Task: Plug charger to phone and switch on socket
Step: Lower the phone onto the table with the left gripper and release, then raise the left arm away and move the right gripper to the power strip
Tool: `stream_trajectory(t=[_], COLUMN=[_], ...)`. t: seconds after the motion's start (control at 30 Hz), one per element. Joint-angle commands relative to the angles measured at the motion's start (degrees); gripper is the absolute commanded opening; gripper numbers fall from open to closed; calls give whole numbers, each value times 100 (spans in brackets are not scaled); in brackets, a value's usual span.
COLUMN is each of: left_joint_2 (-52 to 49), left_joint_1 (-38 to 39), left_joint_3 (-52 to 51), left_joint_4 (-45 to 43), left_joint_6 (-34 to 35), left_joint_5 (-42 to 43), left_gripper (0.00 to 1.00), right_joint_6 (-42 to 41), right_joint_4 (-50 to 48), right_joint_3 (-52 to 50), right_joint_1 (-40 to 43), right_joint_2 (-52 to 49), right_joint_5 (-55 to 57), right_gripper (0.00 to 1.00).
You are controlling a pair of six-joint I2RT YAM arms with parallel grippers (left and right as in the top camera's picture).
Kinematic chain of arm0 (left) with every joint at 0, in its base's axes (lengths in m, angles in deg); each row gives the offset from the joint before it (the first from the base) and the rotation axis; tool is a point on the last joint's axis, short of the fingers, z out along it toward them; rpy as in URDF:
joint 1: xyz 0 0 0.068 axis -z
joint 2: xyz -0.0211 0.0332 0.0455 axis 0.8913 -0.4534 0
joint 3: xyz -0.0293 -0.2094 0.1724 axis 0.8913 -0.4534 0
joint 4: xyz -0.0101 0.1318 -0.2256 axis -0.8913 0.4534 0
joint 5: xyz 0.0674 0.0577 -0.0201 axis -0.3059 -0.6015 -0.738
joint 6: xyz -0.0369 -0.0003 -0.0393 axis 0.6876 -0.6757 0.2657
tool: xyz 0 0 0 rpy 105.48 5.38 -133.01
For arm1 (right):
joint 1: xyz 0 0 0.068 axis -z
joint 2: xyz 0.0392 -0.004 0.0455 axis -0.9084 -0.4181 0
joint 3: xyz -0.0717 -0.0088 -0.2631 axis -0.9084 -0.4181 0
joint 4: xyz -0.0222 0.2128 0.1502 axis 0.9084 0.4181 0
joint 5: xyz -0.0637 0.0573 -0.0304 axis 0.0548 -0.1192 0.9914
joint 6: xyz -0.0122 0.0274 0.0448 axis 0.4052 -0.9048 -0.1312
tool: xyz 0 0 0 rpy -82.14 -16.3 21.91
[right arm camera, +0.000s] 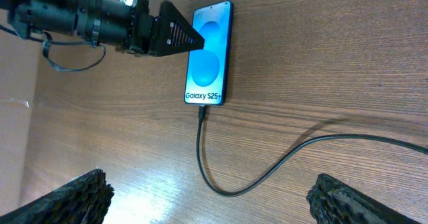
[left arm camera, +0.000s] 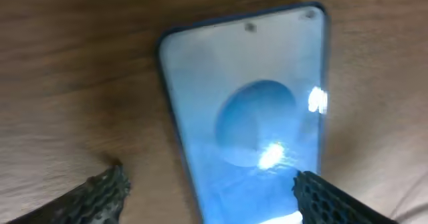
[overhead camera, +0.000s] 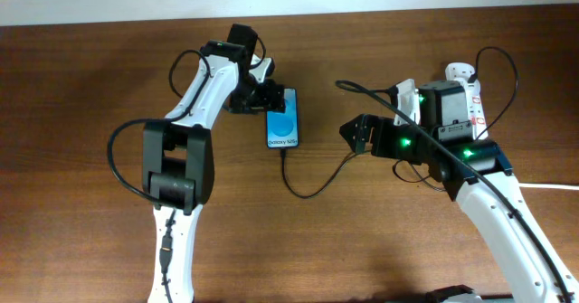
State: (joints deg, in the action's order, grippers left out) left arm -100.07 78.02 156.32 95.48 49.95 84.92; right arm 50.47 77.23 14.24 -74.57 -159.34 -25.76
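The phone (overhead camera: pixel 284 127) lies flat on the wooden table, its blue screen lit, with a white "Galaxy S25+" band at its near end (right arm camera: pixel 203 97). The charger, a thin black cable (overhead camera: pixel 312 190), has its plug tip in the phone's near end (right arm camera: pixel 202 110) and loops right across the table. My left gripper (overhead camera: pixel 261 98) is open at the phone's far end; one finger is over the phone (left arm camera: pixel 247 103), the other left of it, without gripping. My right gripper (overhead camera: pixel 362 136) is open and empty above the cable loop (right arm camera: pixel 267 174). The socket (overhead camera: pixel 472 90) is a white power strip, mostly hidden under my right arm.
The strip's thick white cord (overhead camera: pixel 554 187) runs off the right edge. My left arm's fingers show in the right wrist view (right arm camera: pixel 170 37) beside the phone. The charger's black cable arcs beside the strip (overhead camera: pixel 507 63).
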Motion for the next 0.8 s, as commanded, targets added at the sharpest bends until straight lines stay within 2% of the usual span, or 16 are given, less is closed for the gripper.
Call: stream_trajectory(t=[0.0,0.13,0.23,0.37,0.47,0.57,0.77], left_joint_2=[-13,1084,1847,2570,2621,2621,2621], left_joint_1=[-96,-306,-358,-365,-365,-363,-363], left_joint_3=[444,1576,1790,1790,1779,1779,1779], left_joint_4=[455,994,1196,1488,1832,1845,1843], left_joint_6=[-31,-33,-363,-437,-437,-437,-437], left_joint_5=[-1228,-1257,-1259,-1504,-1961,-1952,-1943], left_gripper=[87,91,97,100,99,99,99], right_joint_6=[313,505,675,1362,1357,1357,1360], right_joint_4=[125,796,1591,2881,3543,3359,2358], right_joint_3=[90,487,1145,2330,2988,3014,3014], right_joint_1=[74,332,678,1709,2892,3928,5184], right_joint_2=[-9,114,203,240,240,203,-476], right_joint_5=[70,15,7,142,1005,1058,907], right_gripper=[98,98,98,98,99,99,99])
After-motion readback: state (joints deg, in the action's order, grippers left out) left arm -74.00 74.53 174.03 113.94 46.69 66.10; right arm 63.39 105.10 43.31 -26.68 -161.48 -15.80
